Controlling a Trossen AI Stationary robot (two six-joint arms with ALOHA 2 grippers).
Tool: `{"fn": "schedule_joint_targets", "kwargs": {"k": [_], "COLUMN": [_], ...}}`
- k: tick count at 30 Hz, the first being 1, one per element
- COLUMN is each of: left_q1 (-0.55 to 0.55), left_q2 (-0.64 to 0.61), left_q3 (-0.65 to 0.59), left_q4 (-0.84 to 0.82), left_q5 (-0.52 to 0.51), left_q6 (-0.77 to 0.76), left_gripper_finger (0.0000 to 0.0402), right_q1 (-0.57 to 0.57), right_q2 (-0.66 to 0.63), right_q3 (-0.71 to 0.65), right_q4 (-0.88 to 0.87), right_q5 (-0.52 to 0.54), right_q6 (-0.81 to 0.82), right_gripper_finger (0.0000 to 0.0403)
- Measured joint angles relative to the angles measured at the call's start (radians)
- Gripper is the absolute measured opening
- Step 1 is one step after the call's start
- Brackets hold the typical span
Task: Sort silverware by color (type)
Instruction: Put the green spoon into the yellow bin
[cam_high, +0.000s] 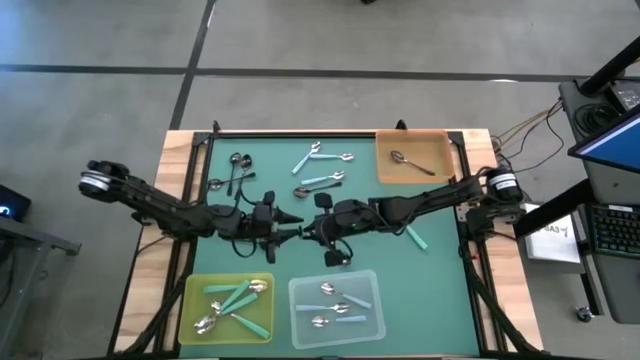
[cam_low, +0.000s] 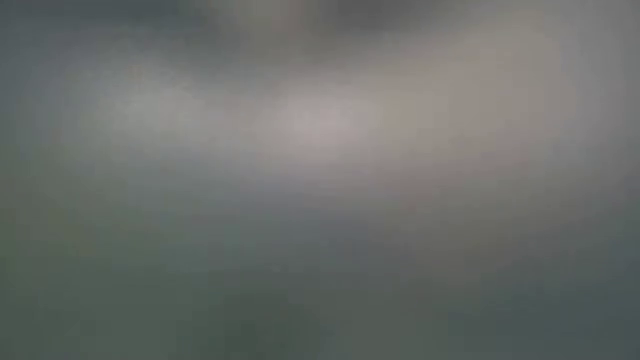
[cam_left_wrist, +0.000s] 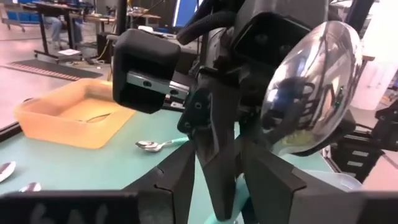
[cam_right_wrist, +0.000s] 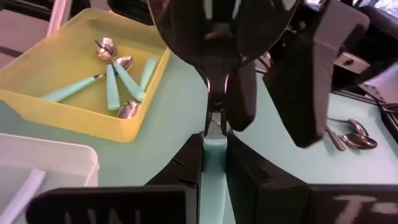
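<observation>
Sorting is roughly half done: teal spoons lie in the yellow tray (cam_high: 262, 322), blue ones in the clear tray (cam_high: 372, 325), while the right gripper (cam_right_wrist: 214, 158) pinches a teal-handled spoon (cam_right_wrist: 214, 149) mid-table, nose to nose with the spread left gripper (cam_high: 290, 227)

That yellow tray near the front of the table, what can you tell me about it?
The yellow tray is a shallow square dish of see-through plastic, lying flat at the table's near edge, left of the clear tray. Inside lie several spoons with teal-green handles and shiny metal bowls, loosely piled. Neither tool touches it.
</observation>
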Motion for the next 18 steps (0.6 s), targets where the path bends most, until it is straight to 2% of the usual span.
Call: {"fn": "schedule_joint_targets", "kwargs": {"k": [9, 18], "left_q1": [-0.004, -0.006], "left_q2": [0.001, -0.002], "left_q3": [0.023, 0.018], "left_q4": [-0.029, -0.062], "left_q5": [0.027, 0.026], "left_q6": [0.027, -0.013], "left_gripper_finger": [0.0141, 0.0141], "right_q1": [0.003, 0.005], "right_q2": [-0.008, -0.018], "right_q3": [0.006, 0.006], "right_q4": [-0.015, -0.059], "right_q5": [-0.008, 0.002], "right_q6": [0.009, 0.016], "right_gripper_finger": [0.0033, 0.0033]}}
